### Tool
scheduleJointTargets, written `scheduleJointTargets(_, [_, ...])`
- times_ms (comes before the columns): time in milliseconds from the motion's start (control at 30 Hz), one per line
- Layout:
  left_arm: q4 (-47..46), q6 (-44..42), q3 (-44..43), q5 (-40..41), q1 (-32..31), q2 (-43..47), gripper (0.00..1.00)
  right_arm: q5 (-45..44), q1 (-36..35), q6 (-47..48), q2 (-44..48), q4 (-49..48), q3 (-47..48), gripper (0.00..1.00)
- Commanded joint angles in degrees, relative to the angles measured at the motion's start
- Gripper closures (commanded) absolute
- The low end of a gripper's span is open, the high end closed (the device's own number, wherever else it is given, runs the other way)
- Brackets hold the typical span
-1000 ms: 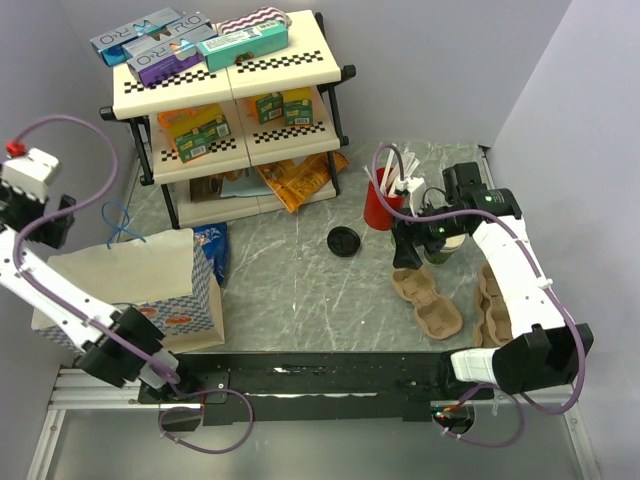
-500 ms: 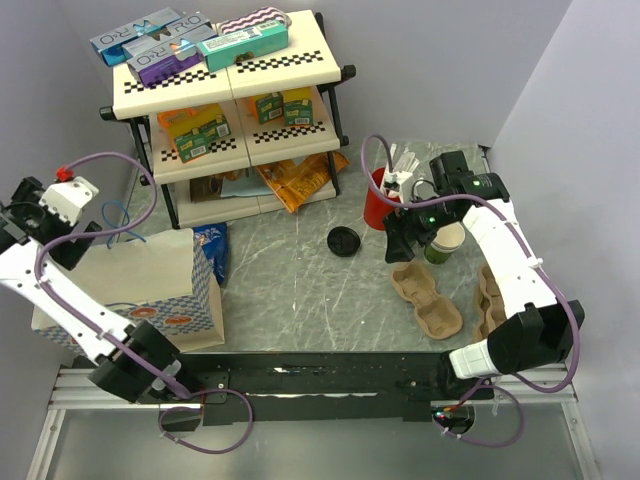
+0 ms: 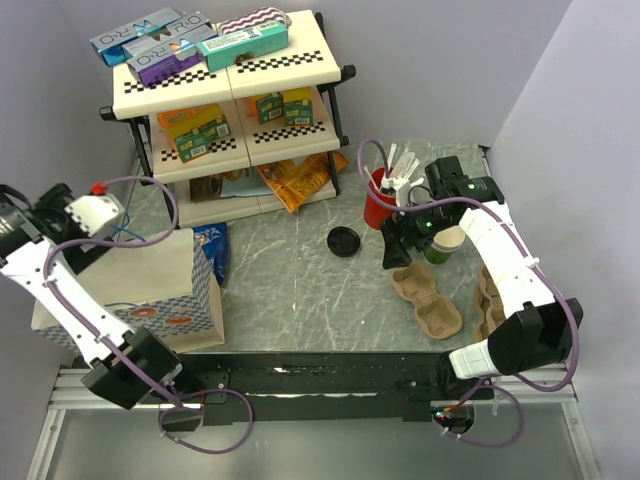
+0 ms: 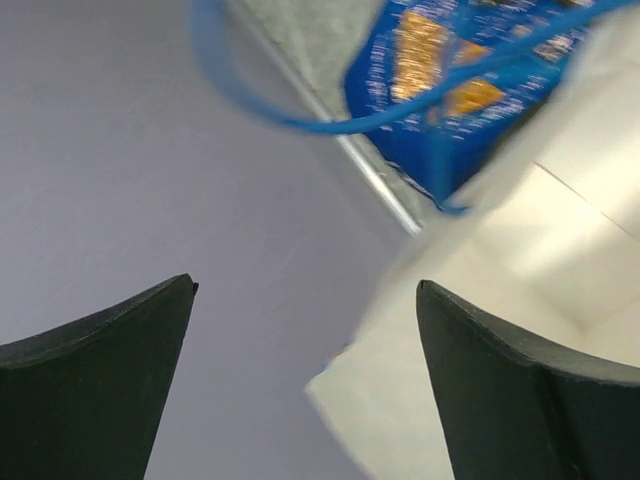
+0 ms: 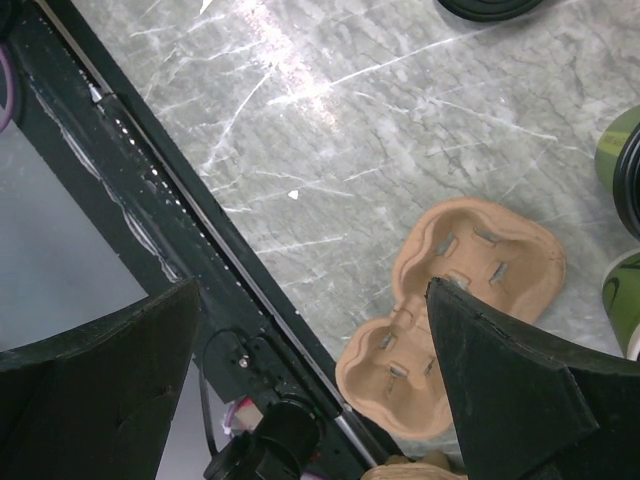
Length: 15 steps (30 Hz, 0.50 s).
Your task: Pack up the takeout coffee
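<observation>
Your right arm: stretched forward, right gripper (image 5: 311,287) spread wide, empty, above the cup carrier (image 3: 425,297), just beside the green cup (image 3: 447,243); black lid (image 3: 343,241) lies apart. Left gripper (image 4: 305,380): wide, empty, by the paper bag (image 3: 130,275).

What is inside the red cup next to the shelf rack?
White sticks stand up out of the red cup. The cup's lower inside is hidden in this view, so whether anything else is in there cannot be seen.
</observation>
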<state>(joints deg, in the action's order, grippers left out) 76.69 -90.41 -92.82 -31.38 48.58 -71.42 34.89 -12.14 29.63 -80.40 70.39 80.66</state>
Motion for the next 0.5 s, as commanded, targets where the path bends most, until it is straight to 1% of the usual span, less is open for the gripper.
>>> scheduleJointTargets(0, [2.15,-3.63,3.86,4.48,-2.34,1.72,0.01,2.11,-0.43,-0.71,0.78,-0.25,0.81,0.0])
scheduleJointTargets(100, [2.06,-1.62,3.61,4.92,-3.22,-0.21,0.05,2.72,-0.69,-0.8,-0.37,-0.25,2.3,0.0])
scheduleJointTargets(200, [2.15,0.93,0.63,4.57,-3.4,-2.93,0.15,2.9,-0.95,-0.71,-0.99,0.01,2.83,0.0])
scheduleJointTargets(233, [2.15,1.46,-0.08,4.48,-3.58,-3.89,0.22,2.9,-1.22,-0.62,-1.07,0.1,3.01,0.0])
scheduleJointTargets(333, [2.06,1.91,-1.31,4.31,-3.58,-4.17,0.32,2.99,-1.39,-0.71,-0.99,0.01,2.66,0.0])
scheduleJointTargets(400, [2.06,1.21,-0.79,4.31,-3.66,-3.38,0.33,3.07,-1.39,-0.71,-1.07,-0.08,2.39,0.0])
scheduleJointTargets(467, [2.06,0.24,0.17,4.48,-3.84,-2.42,0.39,3.07,-1.57,-0.54,-1.25,0.01,2.48,0.0])
